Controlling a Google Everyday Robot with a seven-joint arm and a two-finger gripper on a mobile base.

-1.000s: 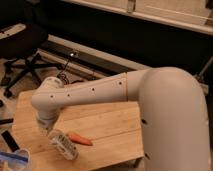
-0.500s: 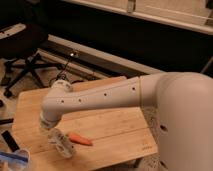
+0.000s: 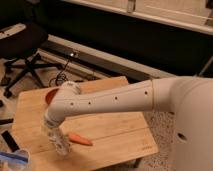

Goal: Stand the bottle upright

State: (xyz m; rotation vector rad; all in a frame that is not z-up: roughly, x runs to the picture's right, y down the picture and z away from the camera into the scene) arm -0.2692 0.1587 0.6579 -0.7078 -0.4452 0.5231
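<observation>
The bottle (image 3: 61,143) is clear with a white label. It is above the wooden table (image 3: 117,132) near the front left, its length running diagonally. My gripper (image 3: 52,128) hangs from the white arm's wrist (image 3: 62,102) and reaches down to the bottle's far, upper end, touching or nearly touching it. The gripper's tip is largely hidden by the wrist and the bottle. An orange carrot (image 3: 80,140) lies flat just right of the bottle.
An orange object (image 3: 50,96) peeks out behind the wrist at the table's back left. A blue-and-clear item (image 3: 14,160) sits at the front left corner. A black office chair (image 3: 22,42) stands on the floor beyond the table's left.
The arm's forearm has swung lower and flatter across the table and the wrist has shifted slightly right. The carrot lies where it was.
</observation>
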